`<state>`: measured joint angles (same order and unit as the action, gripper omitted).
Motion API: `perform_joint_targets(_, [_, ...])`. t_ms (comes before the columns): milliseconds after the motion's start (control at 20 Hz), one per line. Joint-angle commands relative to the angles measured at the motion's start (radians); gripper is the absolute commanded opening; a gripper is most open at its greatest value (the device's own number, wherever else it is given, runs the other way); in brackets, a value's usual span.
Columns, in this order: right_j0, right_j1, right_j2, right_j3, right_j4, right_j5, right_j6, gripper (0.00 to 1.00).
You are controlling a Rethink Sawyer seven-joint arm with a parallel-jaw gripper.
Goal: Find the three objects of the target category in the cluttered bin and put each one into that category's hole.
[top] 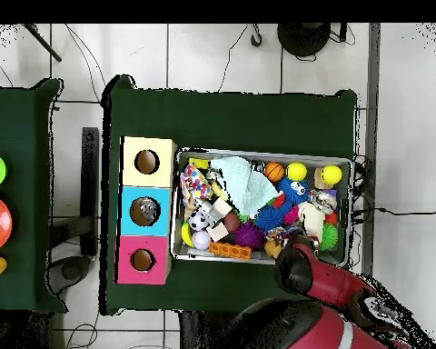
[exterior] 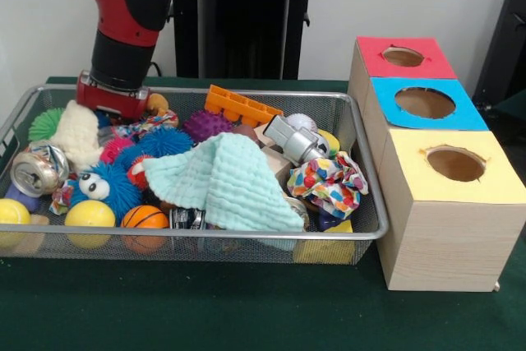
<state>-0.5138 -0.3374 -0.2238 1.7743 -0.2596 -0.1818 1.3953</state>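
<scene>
The bin is a silver wire-mesh basket full of mixed toys; it also shows in the overhead view. The blue-framed hole tops the middle wooden box to the bin's right, and it shows in the overhead view. My gripper is lowered into the bin's far left corner, just behind a cream plush. Its tips are hidden by the clutter. In the overhead view the red arm covers it.
The red-framed hole and the yellow-framed hole flank the blue one. In the bin lie a mint cloth, a blue fuzzy toy, a crushed can, an orange brick, a small basketball and yellow balls.
</scene>
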Motion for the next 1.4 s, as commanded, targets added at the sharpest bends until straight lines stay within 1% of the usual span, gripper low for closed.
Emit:
perform_joint_targets(50, [-0.14,0.139,0.337,-0.128,-0.181,-0.166,0.164,1.0])
perform_joint_targets(200, [-0.153,0.119,0.366,-0.113,-0.231,-0.18,0.183,1.0])
perform_joint_targets(400, [-0.146,0.081,0.375,-0.083,-0.255,-0.203,0.211,1.0])
perform_joint_targets(650, [-0.173,0.039,0.421,-0.048,-0.292,-0.179,0.217,1.0])
perform_joint_targets(950, [-0.161,-0.013,0.426,-0.01,-0.298,-0.203,0.224,1.0])
perform_joint_targets(1100, [-0.171,-0.032,0.451,0.004,-0.306,-0.187,0.222,1.0])
perform_joint_targets(1300, [-0.182,-0.077,0.482,0.037,-0.313,-0.176,0.222,1.0])
perform_joint_targets(1400, [-0.178,-0.104,0.483,0.055,-0.307,-0.186,0.225,1.0])
